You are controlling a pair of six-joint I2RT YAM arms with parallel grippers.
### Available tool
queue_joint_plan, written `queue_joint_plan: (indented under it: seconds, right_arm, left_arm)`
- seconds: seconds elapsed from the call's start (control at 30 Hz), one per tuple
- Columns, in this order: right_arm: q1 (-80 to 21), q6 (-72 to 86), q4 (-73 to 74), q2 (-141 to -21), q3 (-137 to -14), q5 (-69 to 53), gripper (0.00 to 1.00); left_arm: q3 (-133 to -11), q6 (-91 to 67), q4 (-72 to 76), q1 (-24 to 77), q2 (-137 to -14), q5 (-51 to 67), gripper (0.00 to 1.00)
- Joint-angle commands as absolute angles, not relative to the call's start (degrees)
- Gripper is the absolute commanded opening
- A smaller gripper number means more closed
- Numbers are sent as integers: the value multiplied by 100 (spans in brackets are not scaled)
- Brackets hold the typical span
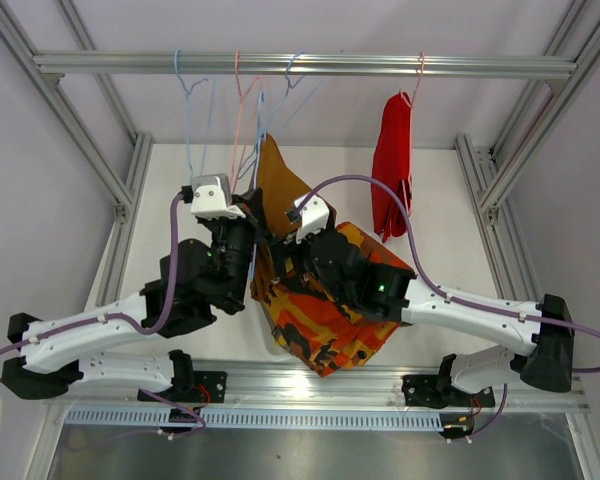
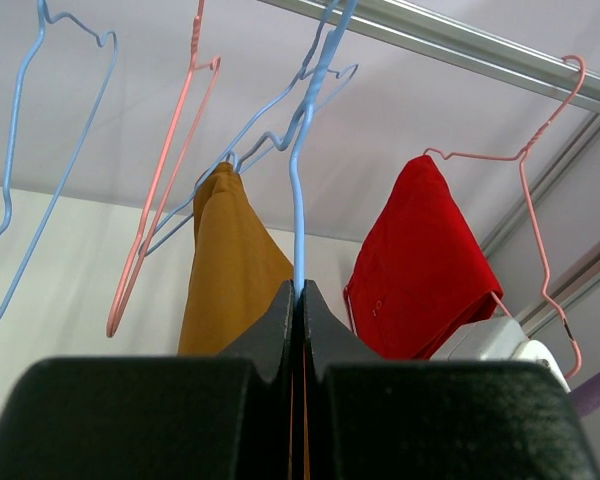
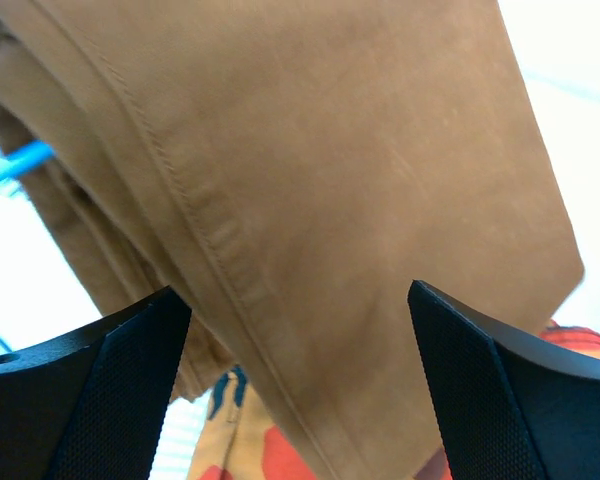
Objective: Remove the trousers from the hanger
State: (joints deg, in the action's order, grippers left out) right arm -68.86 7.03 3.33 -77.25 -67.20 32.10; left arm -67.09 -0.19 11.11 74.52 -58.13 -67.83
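Now our left pincer point(image 2: 298, 297) reaches up, clamped on the blue hanger point(image 2: 297, 190). Our right pincer point(image 3: 295, 300) gapes wide before the brown trousers point(image 3: 310, 150).

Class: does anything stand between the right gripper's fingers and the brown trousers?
Nothing visible does. The right gripper is open, and the brown trousers hang directly before its fingers. The left gripper is shut on a blue hanger.

Bright, even light falls from above; the white bench point(image 1: 440, 220) glares and shadows on it are soft. In the right wrist view the brown trousers point(image 3: 330, 180) are sharp, the background blown out white.
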Motion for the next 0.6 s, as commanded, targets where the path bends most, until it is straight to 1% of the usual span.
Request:
queue_joint_plan:
  seconds: [0.0,0.13,0.33,0.57]
  right_arm:
    - [-6873,738,-219,-7717,-6908,3006,92]
    - [-6838,721,-334,-7761,-6917,2787,89]
    - [-6794,694,-562,-7805,-6864,2663,89]
    - [-6549,598,-712,-8234,-7049,2697,89]
  left_arm:
    - [-6662,-193,1160,7523,-5845,-6812,1]
    - [-6636,-220,1143,7532,-5880,-6847,1]
    - [-6653,-202,1160,7541,-5906,-6820,1]
    - [-6688,-263,1081,7594,-5871,-6829,1]
